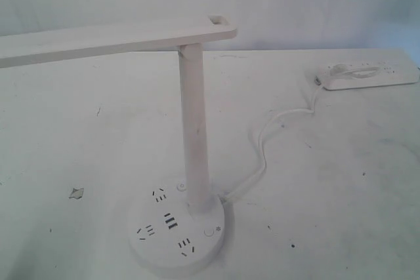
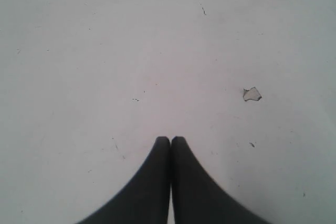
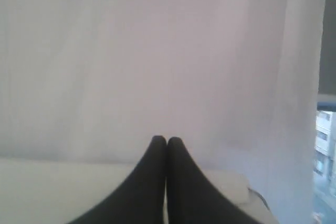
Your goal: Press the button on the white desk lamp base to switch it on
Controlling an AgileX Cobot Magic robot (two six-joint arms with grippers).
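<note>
The white desk lamp base is a flat round disc near the front of the exterior view, with dark socket slots, an upright pole and a long flat arm reaching left. The button, ringed in grey with a tiny sun mark beside it, sits on the disc's right side. Neither gripper shows in the exterior view. My left gripper is shut, empty, above bare table. My right gripper is shut, empty, facing a white curtain.
A white power strip lies at the back right, and a white cable snakes from it to the lamp base. A chipped patch marks the table left of the base; the same chipped patch shows in the left wrist view.
</note>
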